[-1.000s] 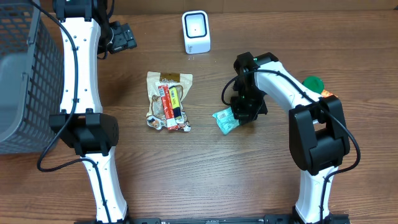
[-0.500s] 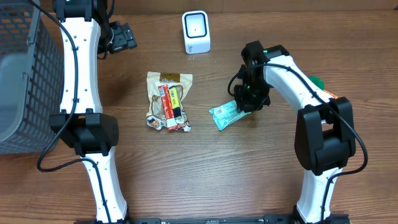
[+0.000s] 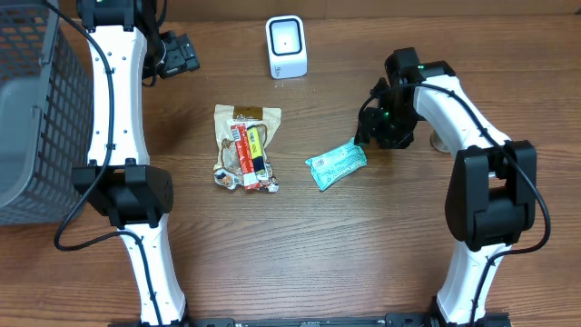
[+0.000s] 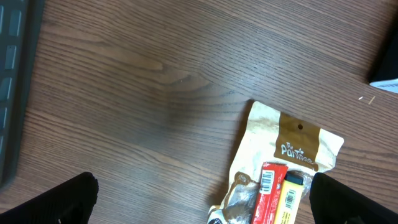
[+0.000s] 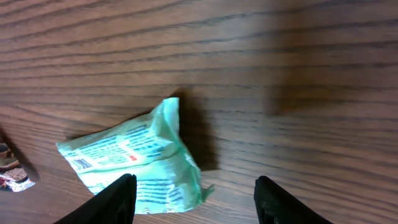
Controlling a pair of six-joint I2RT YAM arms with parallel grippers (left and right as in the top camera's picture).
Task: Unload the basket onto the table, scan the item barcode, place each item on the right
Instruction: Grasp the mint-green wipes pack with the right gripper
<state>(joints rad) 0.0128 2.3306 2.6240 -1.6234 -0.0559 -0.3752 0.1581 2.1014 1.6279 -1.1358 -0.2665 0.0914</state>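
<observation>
right pincer (image 3: 381,136): jaws apart, empty, just beside green packet (image 3: 336,166)
left pincer (image 4: 202,194): wide open, empty
tip: grip edge clear of barcode (image 5: 81,163), face it to scanner (image 3: 287,47)

The wooden table (image 3: 272,254) bears a green packet (image 3: 336,165), snack pouch (image 3: 245,145) and white scanner (image 3: 286,47).

Grey mesh basket (image 3: 32,100) sits far left on the wooden table (image 3: 300,263). Beige snack pouch (image 3: 234,118) lies mid-table, small packets (image 3: 247,154) on top.
</observation>
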